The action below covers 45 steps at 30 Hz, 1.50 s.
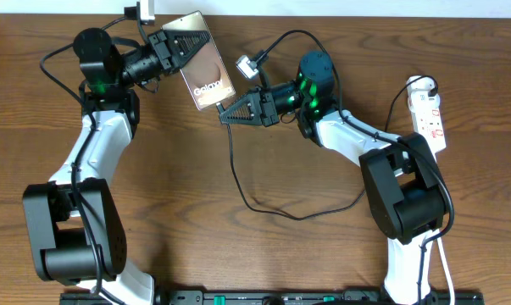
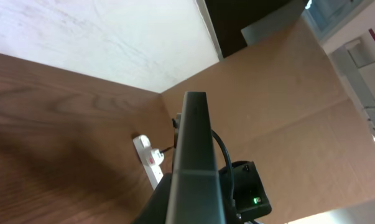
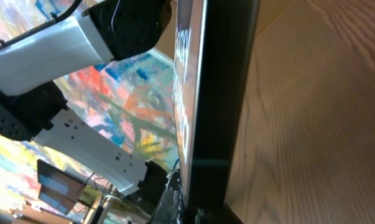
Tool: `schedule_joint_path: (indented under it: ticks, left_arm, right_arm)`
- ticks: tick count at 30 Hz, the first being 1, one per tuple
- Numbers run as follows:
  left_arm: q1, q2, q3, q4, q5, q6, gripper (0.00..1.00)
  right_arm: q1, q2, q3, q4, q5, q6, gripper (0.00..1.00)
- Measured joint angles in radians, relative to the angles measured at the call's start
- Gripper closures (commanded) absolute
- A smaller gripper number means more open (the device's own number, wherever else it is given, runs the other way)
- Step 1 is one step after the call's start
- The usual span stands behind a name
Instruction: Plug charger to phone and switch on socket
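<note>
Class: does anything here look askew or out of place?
The brownish rectangular phone with white Galaxy lettering is held tilted in the left claw, not lying flat on the brown wooden table.

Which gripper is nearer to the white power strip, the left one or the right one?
Right. The right gripper is mid-table, at the lower end of the phone. The left gripper holds the phone from the other side, farther from the power strip.
</note>
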Motion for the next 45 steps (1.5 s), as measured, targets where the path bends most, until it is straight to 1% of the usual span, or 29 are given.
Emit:
schedule_joint_path:
  ticks: [10, 20, 32, 36, 37, 39, 40, 41, 42, 43, 44, 45]
  left_arm:
    - [0.0, 0.0, 0.0, 0.0, 0.019, 0.007, 0.92]
    - [0.0, 0.0, 0.0, 0.003, -0.006, 0.033, 0.93]
    - [0.002, 0.0, 0.0, 0.003, -0.012, 0.034, 0.93]
    - [0.002, 0.0, 0.0, 0.003, -0.012, 0.034, 0.93]
    - [0.002, 0.0, 0.0, 0.003, -0.012, 0.034, 0.92]
    - [0.002, 0.0, 0.0, 0.003, -0.011, 0.034, 0.93]
    - [0.002, 0.0, 0.0, 0.0, 0.008, 0.045, 0.93]
    - [0.0, 0.0, 0.0, -0.002, 0.016, 0.049, 0.93]
    - [-0.002, 0.0, 0.0, -0.003, 0.03, 0.055, 0.93]
    - [-0.004, 0.0, 0.0, -0.005, 0.043, 0.057, 0.93]
    - [-0.005, 0.0, 0.0, -0.005, 0.056, 0.058, 0.93]
    - [-0.006, 0.0, 0.0, -0.006, 0.064, 0.058, 0.93]
  right_arm:
    - [0.002, 0.0, 0.0, 0.0, -0.002, 0.0, 0.99]
    - [0.002, 0.0, 0.0, -0.002, 0.051, 0.036, 0.99]
    - [0.002, 0.0, -0.001, -0.002, 0.065, 0.039, 0.99]
    - [0.002, 0.0, -0.001, -0.002, 0.066, 0.039, 0.99]
    - [0.002, 0.0, -0.001, -0.001, 0.066, 0.039, 0.97]
    - [0.002, 0.0, -0.001, -0.001, 0.077, 0.042, 0.85]
    - [0.002, 0.0, -0.001, 0.001, 0.098, 0.048, 0.77]
    - [0.002, 0.0, -0.001, 0.003, 0.113, 0.047, 0.61]
    - [0.001, 0.0, -0.001, 0.003, 0.127, 0.048, 0.39]
    - [0.0, 0.0, -0.001, 0.002, 0.144, 0.048, 0.3]
    - [0.0, 0.0, -0.001, 0.0, 0.161, 0.053, 0.1]
    - [-0.002, 0.0, -0.001, 0.001, 0.172, 0.051, 0.01]
